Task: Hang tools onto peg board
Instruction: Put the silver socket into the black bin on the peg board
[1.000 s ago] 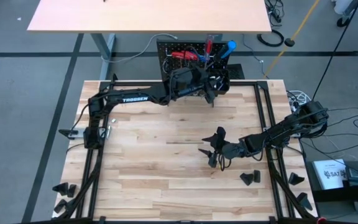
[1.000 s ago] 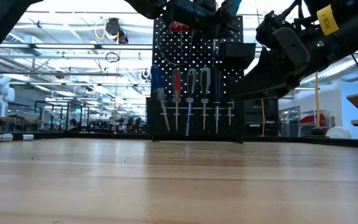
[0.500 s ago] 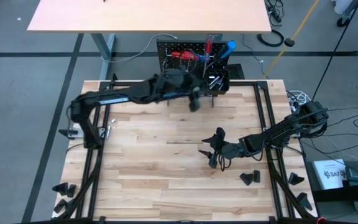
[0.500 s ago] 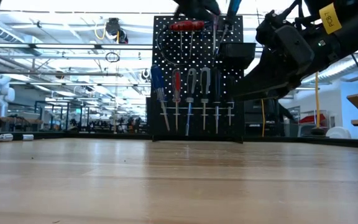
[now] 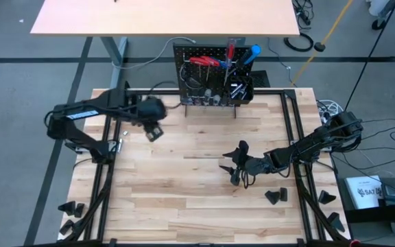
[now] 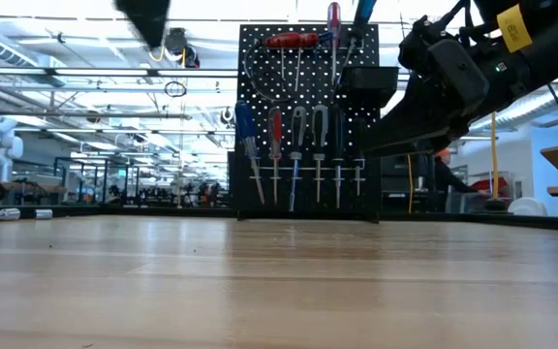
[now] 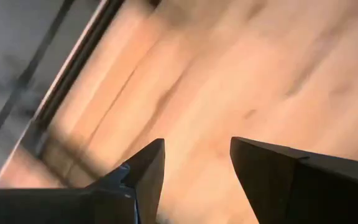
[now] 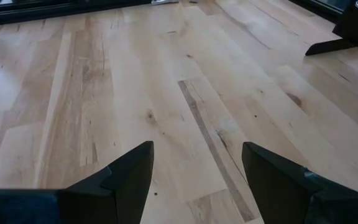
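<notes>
Table top — pale wood planks, visible grain and knots, smooth satin finish. Peg board — black perforated metal, matt. Screwdrivers — glossy red and blue plastic handles, bright metal shafts. Left gripper and right gripper — fingers of dark matt plastic, smooth-faced. At twelve o'clock stood a second desk, tan and matt.

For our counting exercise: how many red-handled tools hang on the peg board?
3. The red-handled pliers hang near the top of the peg board, the upper red-handled screwdriver stands above the black bin, and the lower red-handled screwdriver is in the bottom row. Others may be hidden.
</notes>
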### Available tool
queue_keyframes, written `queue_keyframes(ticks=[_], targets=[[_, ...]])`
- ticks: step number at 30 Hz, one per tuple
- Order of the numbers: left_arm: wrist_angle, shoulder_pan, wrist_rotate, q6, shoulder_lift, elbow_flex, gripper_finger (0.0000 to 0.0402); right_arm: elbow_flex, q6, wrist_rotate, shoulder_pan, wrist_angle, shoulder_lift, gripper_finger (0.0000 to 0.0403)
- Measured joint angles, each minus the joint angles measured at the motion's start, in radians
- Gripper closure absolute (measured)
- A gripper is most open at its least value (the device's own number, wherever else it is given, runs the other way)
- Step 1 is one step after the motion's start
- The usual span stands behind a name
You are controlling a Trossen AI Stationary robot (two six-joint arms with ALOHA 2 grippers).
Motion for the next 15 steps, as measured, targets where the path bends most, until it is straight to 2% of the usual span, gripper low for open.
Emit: queue_keyframes(ticks=[2, 5, 8, 15], targets=[[-0.026, -0.023, -0.053, -0.114, -0.025, -0.057, 0.0211, 0.000, 0.000, 0.000, 0.000, 0.000, 0.000, 0.0165], [0.000, -0.031, -0.014, -0.162, -0.087, -0.180, 0.0210, 0.000, 0.000, 0.000, 0.000, 0.000, 0.000, 0.0165], [-0.029, -0.003, -0.032, -0.227, -0.120, -0.324, 0.0210, 0.000, 0.000, 0.000, 0.000, -0.001, 0.000, 0.0165], [0.125, 0.129, 0.117, -0.170, -0.222, -0.671, 0.0210, 0.000, 0.001, 0.000, 0.000, -0.002, 0.000, 0.0165]])
